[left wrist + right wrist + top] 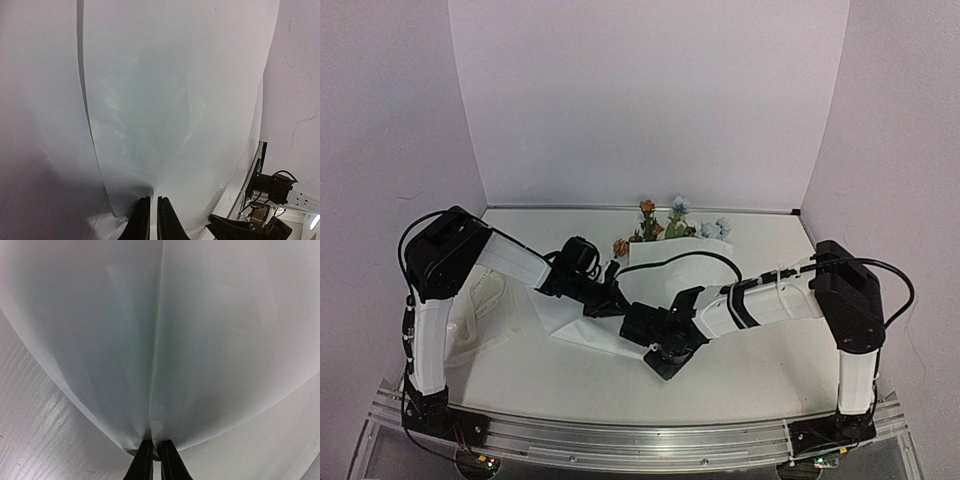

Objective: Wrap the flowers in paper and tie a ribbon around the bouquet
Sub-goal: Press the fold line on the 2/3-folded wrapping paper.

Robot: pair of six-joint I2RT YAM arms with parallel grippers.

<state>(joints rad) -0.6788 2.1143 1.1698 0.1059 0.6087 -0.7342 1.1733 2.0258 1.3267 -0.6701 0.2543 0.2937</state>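
Paper (170, 100) lies mid-desk, flowers (665, 225) at its far edge. Left end effector (153, 220) and right end effector (154, 460) are both clenched on the paper's edges. The sheet looks thin, limp and tear-prone, so it should be held by the edges only

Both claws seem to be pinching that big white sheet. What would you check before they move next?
1. Left gripper shut on the paper: ok.
2. Right gripper shut on the paper: ok.
3. Flowers with blooms poking past the paper's far edge: ok.
4. Paper closed round the stems: cannot tell, the arms hide it.
5. Ribbon lying apart on the table, beside the left arm: ok.
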